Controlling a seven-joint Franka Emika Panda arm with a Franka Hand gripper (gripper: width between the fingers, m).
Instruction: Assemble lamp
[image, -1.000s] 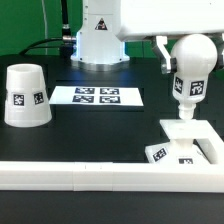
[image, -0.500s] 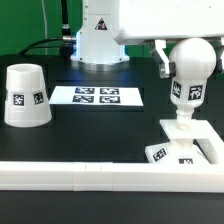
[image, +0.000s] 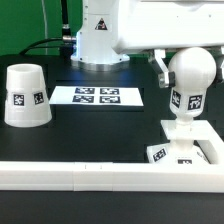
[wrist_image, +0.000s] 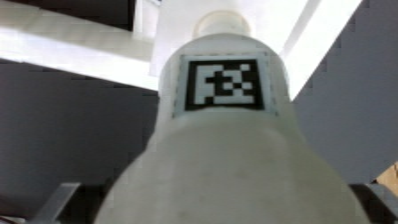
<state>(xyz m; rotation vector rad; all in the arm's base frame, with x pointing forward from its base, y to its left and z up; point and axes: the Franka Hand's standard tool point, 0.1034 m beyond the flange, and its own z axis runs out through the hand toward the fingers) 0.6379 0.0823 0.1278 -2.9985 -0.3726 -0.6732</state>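
Observation:
My gripper (image: 186, 62) is shut on the round head of the white bulb (image: 188, 98), which hangs neck down with a slight tilt. A dark finger (image: 160, 67) shows beside the head. The neck's end meets the raised middle of the flat square base (image: 196, 143) at the exterior view's right. The conical shade (image: 25, 96) stands apart at the left, wide end down. In the wrist view the bulb (wrist_image: 222, 130) fills the picture between my gripper's (wrist_image: 221, 206) dark fingers (wrist_image: 61, 201), tag facing the camera, and hides the joint.
The marker board (image: 97, 97) lies flat between shade and base. A long white rail (image: 80, 176) runs along the front, touching the base's near edge. The robot's white pedestal (image: 98, 45) stands at the back.
My gripper has lowered the bulb slightly. Its neck end has come down onto the base's middle. The shade has not moved; the base has shifted very slightly.

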